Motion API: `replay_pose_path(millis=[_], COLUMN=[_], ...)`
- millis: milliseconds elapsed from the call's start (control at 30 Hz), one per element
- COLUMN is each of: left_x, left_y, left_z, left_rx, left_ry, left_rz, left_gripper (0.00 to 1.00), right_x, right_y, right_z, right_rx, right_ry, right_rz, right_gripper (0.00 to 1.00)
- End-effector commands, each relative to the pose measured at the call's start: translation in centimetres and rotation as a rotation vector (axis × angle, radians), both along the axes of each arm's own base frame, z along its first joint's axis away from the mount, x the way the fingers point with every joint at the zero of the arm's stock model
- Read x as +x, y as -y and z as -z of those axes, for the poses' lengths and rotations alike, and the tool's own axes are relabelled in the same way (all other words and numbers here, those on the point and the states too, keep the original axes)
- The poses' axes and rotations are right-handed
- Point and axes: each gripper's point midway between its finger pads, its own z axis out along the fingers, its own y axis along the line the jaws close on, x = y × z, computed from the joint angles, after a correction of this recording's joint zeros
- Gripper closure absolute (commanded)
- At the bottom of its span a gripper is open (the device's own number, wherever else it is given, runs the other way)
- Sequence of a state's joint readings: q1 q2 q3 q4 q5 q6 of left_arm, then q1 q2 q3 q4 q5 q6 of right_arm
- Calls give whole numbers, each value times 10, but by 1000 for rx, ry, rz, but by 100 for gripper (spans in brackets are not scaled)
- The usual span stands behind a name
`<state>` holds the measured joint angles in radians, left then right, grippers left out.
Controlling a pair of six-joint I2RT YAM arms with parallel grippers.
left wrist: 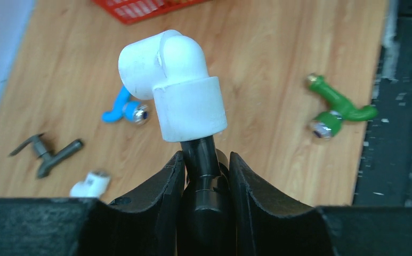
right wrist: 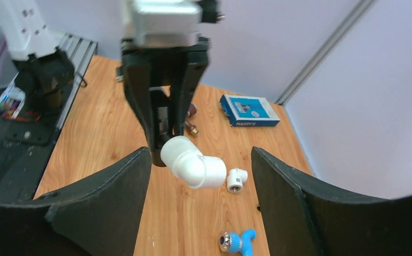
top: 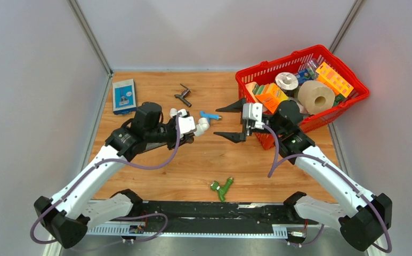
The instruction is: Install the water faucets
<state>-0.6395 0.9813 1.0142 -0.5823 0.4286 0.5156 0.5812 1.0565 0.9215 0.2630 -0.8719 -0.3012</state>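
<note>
Blue faucet (top: pixel 210 115) by open R pincer (top: pixel 217 121), L pincer (left wrist: pixel 206 159) clamping elbow (left wrist: pixel 179 80)

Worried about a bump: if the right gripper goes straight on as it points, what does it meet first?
Probably the white elbow in the left gripper, dead ahead between the right gripper's open fingers; depth is unclear.

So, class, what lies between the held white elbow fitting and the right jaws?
The blue-handled faucet lies on the wooden table, between white elbow fitting and right jaws, in the top view.
</note>
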Motion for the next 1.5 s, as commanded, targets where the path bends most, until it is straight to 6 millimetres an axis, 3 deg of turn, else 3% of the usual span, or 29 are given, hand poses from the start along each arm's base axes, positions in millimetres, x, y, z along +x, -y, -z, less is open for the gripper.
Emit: replay_pose_path(millis=[0,167,500,600,700,767,800,833,867,900,933,967,1000,1100,1133,1167,1200,1233,1267,1367,1467], left_x=[-45,-50,-55,-53,-39,-21,-22,-10,-7,2,4,6,10,12,19,14,17,15,16,15,11], left_y=[35,43,47,48,45,40,43,40,37,32,29,26,20,11,-5,8,-3,10,5,15,16], left_z=[-44,-48,-58,-58,-55,-64,-54,-67,-58,-73,-65,-80,-74,-84,-78,-86,-76,-83,-73,-67,-64], left_rx=[-187,-175,-170,-165,-132,-129,-105,-92,-68,-68,-42,-50,-6,101,176,195,287,306,410,393,326], left_ry=[-142,-215,-259,-261,-217,-98,-72,63,93,212,246,347,394,610,663,753,795,873,929,960,903], left_rz=[331,422,492,490,408,277,254,153,104,11,-34,-96,-149,-298,-413,-400,-477,-470,-474,-493,-459], left_gripper=[100,100,100,100,100,100,100,100,100,100,100,100,100,100,100,100,100,100,100,100,100], right_x=[-29,-40,-37,-38,-36,-34,-33,-30,-26,-16,-2,6,14,27,31,33,35,36,36,36,39], right_y=[-3,-10,-25,-32,-38,-42,-44,-46,-50,-53,-55,-56,-56,-57,-58,-60,-63,-66,-69,-70,-66], right_z=[27,35,65,67,62,61,59,58,57,52,54,55,53,51,49,51,56,60,63,65,61], right_rx=[-94,-122,-210,-215,-216,-215,-208,-205,-192,-159,-134,-107,-69,32,68,86,91,95,101,153,166], right_ry=[149,151,82,50,-34,-109,-192,-254,-313,-399,-481,-571,-638,-800,-854,-908,-964,-1004,-1042,-1096,-1029], right_rz=[-178,-250,-289,-305,-305,-307,-300,-290,-273,-207,-123,-64,-9,77,89,92,96,87,80,60,79], right_gripper=[26,27,33,41,57,74,87,94,95,96,97,98,99,99,100,100,100,100,100,100,100])
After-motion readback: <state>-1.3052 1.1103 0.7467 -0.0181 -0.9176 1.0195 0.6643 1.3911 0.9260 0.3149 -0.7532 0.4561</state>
